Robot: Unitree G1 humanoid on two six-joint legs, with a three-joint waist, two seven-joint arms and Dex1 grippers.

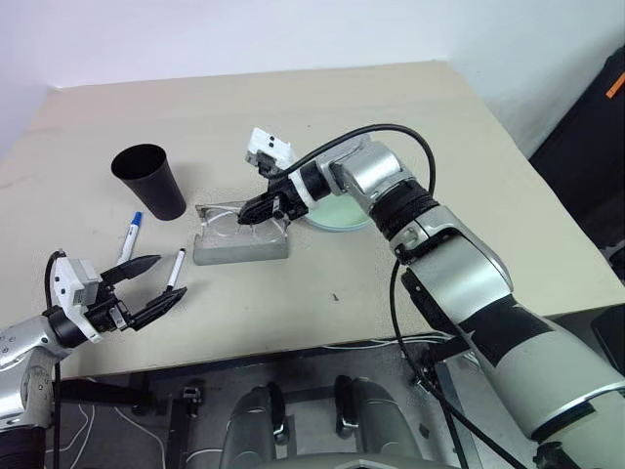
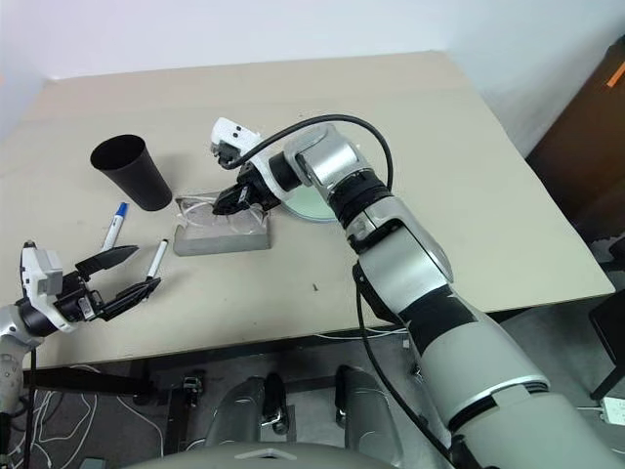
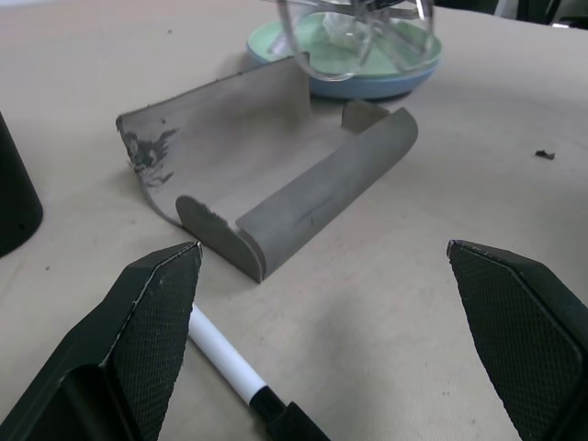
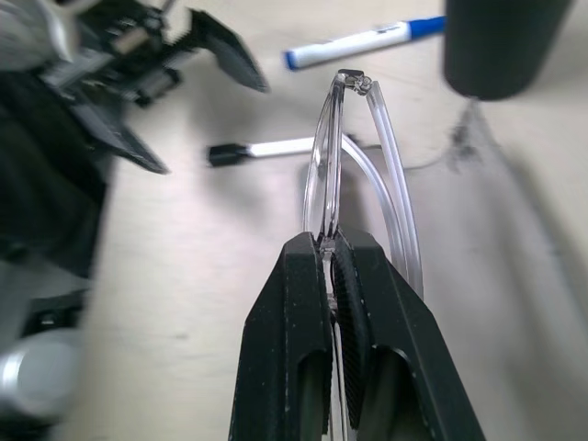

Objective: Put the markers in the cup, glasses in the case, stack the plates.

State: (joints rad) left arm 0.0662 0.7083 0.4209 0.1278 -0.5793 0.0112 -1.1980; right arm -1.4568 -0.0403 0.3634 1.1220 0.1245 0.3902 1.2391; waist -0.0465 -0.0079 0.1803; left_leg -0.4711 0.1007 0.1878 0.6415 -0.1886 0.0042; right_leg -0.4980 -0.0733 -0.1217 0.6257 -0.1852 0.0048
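The left claw (image 1: 146,284) hovers wide open and empty, the black-capped white marker (image 1: 175,269) just beyond its fingertips. The right claw (image 4: 331,266) is pinched tight on the clear wire-rimmed glasses (image 4: 363,175), holding them above the open grey felt case (image 1: 239,244) on the beige surface (image 1: 391,283)

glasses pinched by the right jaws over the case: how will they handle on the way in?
The glasses look thin and clear-framed, so probably light and a bit flexible. The right gripper is shut on one narrow edge, so they may swing or slip. The folded arms could catch on the open case wall.
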